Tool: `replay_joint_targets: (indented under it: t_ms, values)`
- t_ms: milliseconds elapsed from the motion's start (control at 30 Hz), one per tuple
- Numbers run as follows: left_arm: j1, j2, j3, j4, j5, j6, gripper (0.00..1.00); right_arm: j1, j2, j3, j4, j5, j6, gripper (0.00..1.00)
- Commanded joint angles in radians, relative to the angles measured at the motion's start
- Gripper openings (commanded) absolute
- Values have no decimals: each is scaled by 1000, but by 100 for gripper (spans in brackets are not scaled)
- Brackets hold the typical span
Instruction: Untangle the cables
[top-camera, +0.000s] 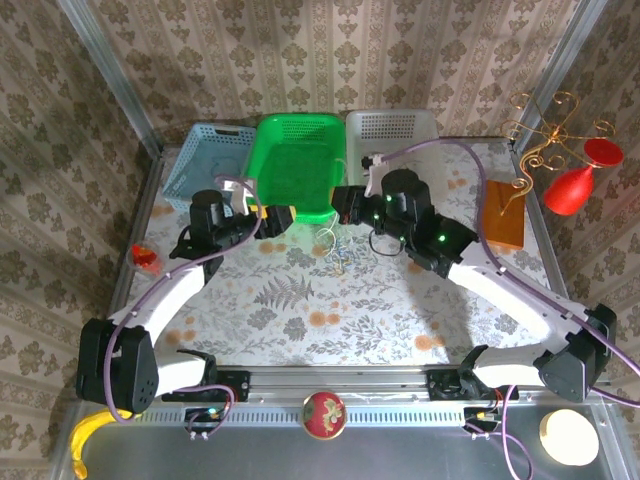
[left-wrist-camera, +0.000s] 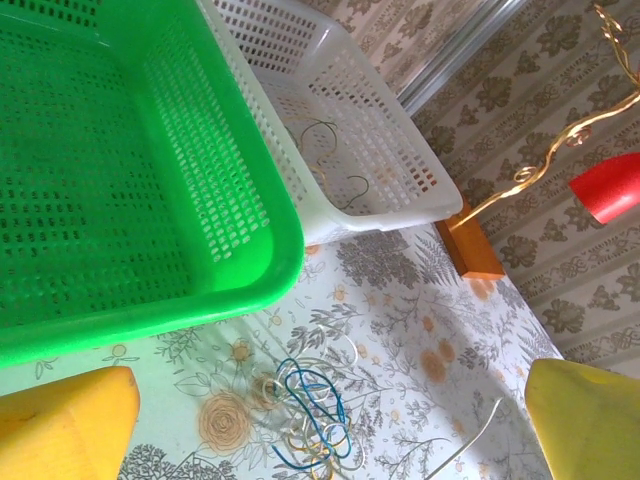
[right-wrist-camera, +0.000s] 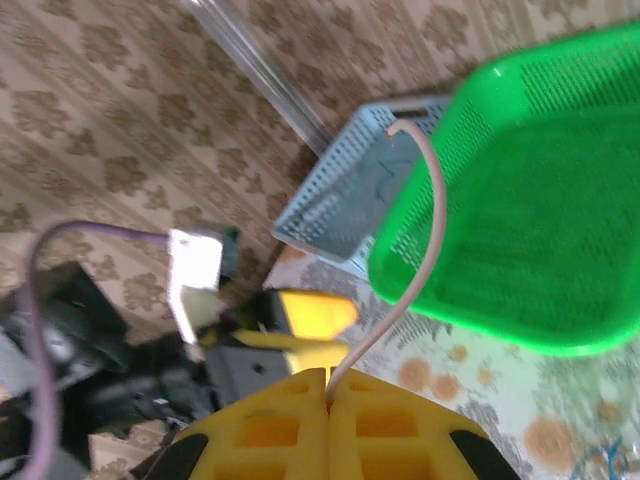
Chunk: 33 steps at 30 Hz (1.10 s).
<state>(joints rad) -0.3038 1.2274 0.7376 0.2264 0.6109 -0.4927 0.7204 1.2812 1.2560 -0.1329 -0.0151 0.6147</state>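
The cables (left-wrist-camera: 310, 415) lie in a small tangle of blue, whitish and tan loops on the flowered table, just in front of the green basket (left-wrist-camera: 150, 200); from above the cables (top-camera: 336, 256) sit between the two arms. My left gripper (left-wrist-camera: 328, 400) hovers to the left of the tangle, open, with its yellow fingers (left-wrist-camera: 65, 425) wide on either side and nothing between them. My right gripper (right-wrist-camera: 328, 385) is shut on one whitish cable (right-wrist-camera: 425, 260), which arcs up from the closed jaws. In the top view the right gripper (top-camera: 343, 206) is beside the green basket's front, with that cable (top-camera: 329, 236) hanging below it.
Three baskets line the back: blue (top-camera: 205, 155), green (top-camera: 298, 160), white (top-camera: 392, 130). Thin cord loops (left-wrist-camera: 335, 160) lie in the white basket. An orange block (top-camera: 503, 212) and a red vase with a gold wire stand (top-camera: 575, 185) are at the right. The two grippers are close together.
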Motion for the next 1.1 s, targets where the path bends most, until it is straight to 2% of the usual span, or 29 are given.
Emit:
replay_joint_targets:
  t_ms: [0,333,467,500,767,1067]
  values:
    - [-26,-24,-20,67,26,42,100,-2,2,104,-75,-43,-92,0]
    - [-117,-41,-142,195,3,109,100,-3,39,306,-120,-30,-145,0]
    - [-145,-48,-198,254,-3,124,100,-3,41,326,-113,-15,-147,0]
    - [-178,-47,-204,253,-6,133,100,-3,41,330,-111,-11,-145,0]
    - [-273,0,-208,246,-27,201,100,-3,54,363,-111,-10,-143,0]
    - [-316,72,-216,259,-99,243,100,-3,59,374,-105,-9,-141,0]
